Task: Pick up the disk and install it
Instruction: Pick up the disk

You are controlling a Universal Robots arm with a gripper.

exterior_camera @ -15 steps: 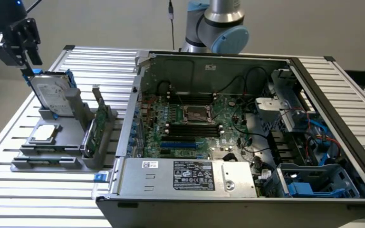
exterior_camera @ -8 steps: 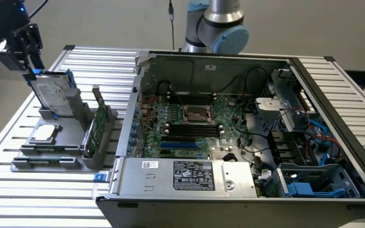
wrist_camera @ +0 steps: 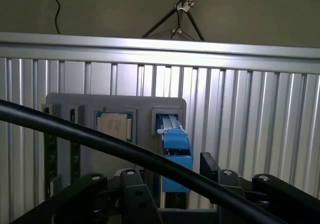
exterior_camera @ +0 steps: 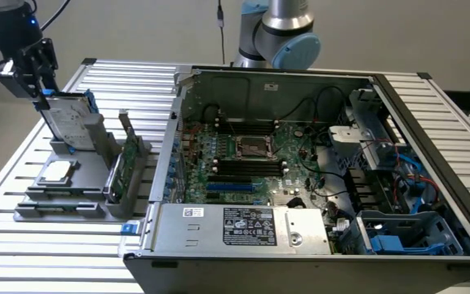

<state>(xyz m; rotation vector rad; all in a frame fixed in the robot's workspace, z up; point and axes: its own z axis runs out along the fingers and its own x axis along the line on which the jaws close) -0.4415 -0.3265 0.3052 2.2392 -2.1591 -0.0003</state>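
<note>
Approaching for the pick is the step in hand: the gripper (exterior_camera: 42,92) hovers over the top end of the disk (exterior_camera: 70,120) with its jaws spread wide and nothing held between them. The disk stands on edge in a grey holder (exterior_camera: 88,160) on the bench (exterior_camera: 22,245), directly beneath the gripper, its labelled face slightly tilted and its blue carrier framing the edges.

In the wrist view the blue end tab of the disk (wrist_camera: 176,151) lies between the two black fingers of the gripper (wrist_camera: 175,186), roughly centred. Whether either finger touches the carrier cannot be told; they appear just apart from it.

By the look of things, a grasp from here calls for the fingers to sit low enough on the carrier's two sides to bite on more than the tab, and to close squarely, since a skewed grip could wedge the disk in the holder's slot on the lift. The small silver chip (exterior_camera: 58,173) lies lower in the same holder, off to one side of the gripper's line. The open computer case (exterior_camera: 268,92), where installing would seem to belong, sits well apart from the gripper, across the bench.
</note>
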